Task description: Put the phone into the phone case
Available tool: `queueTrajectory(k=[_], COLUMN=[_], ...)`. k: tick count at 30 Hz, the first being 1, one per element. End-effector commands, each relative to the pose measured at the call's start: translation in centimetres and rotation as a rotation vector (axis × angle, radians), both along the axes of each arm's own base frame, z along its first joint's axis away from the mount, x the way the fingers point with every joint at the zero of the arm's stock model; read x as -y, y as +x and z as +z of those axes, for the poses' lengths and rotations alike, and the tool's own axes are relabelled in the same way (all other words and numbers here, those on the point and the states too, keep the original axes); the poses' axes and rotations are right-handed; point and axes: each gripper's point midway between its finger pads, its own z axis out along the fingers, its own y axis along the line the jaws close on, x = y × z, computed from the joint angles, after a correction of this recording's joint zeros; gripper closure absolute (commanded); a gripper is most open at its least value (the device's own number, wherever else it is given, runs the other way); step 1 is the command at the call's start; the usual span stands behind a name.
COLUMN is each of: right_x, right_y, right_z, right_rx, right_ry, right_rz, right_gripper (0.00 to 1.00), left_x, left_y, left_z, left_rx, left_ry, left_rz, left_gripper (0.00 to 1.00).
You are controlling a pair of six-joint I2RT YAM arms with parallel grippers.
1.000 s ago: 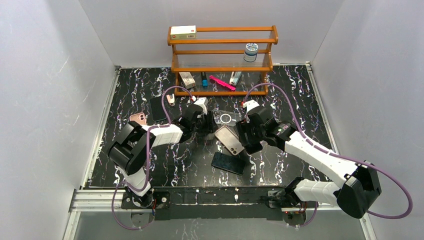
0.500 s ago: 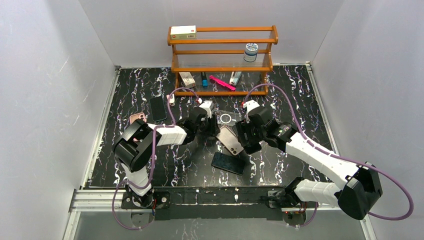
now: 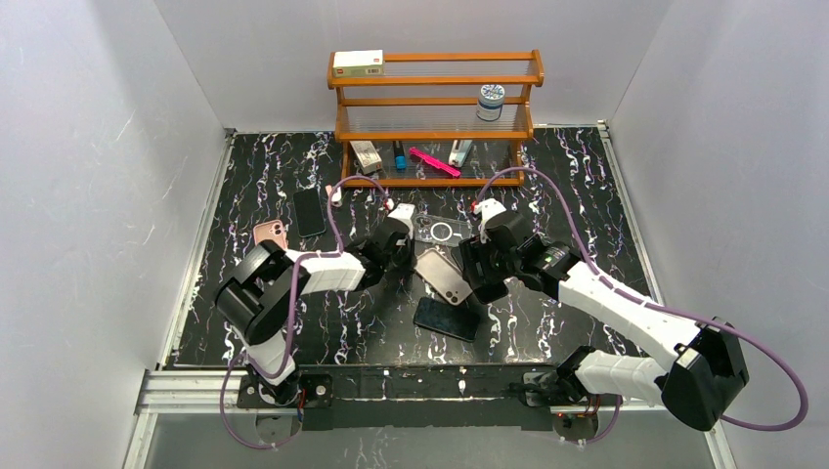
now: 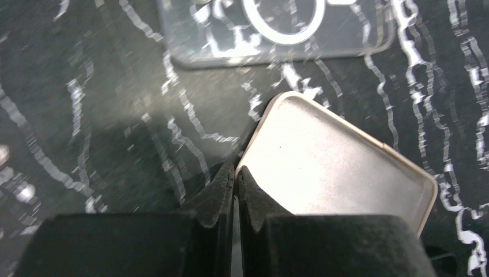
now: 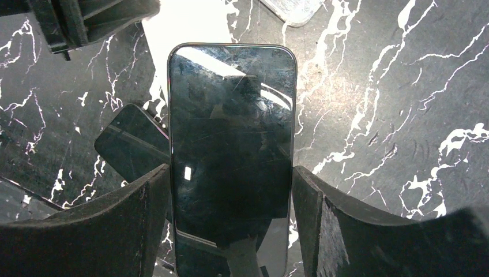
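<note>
Left fingers (image 4: pixel 216 193): drawn together to a hairline gap, the left edge of the beige case (image 4: pixel 340 167) pinched between the tips. Hazard: skids or spins the case if pressed on, being braced at one point only.

Beige case: open side up on the surface (image 3: pixel 606 195), just near of the clear case (image 4: pixel 277 29). Hazard: tips up at the free end under a one-sided push.

Phone (image 5: pixel 230 133): screen toward the wrist camera, clamped across its width by the right fingers (image 5: pixel 144 225), far end seemingly above the beige case. Hazard: enters askew and jams on the rim if tilted; slides out along its smooth sides under a loosened hold.

Spare dark phone (image 5: pixel 130 144): flat on the surface, near of the beige case. Hazard: struck by a right finger on the way down, or mistaken for the phone to be cased.
</note>
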Motion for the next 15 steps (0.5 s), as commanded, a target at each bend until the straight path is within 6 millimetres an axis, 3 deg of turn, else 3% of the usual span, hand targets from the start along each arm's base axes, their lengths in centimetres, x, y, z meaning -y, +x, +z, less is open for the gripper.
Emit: queueTrajectory(k=[1,9,15], right_x=[-1.7,-4.4,-7.2], right_y=[1.2,1.2,1.0], right_z=[3.0,4.3,4.8], right_rx=[0.102,0.138,0.175], right_ry=[0.112,0.198,0.276], right_rz=[0.031,0.157,0.281], right_gripper=[0.7,0.7,0.7], left_x=[-3.9,-8.4,-13.1], left_y=[-0.8,-2.5,-3.6], left_z=[1.1,1.9,0.5], left_rx=[0.009,-0.012,-0.124], left_ry=[0.098,0.194,0.193], left_rz=[0.114,0.214,0.33], left_gripper=[1.0,1.0,1.0])
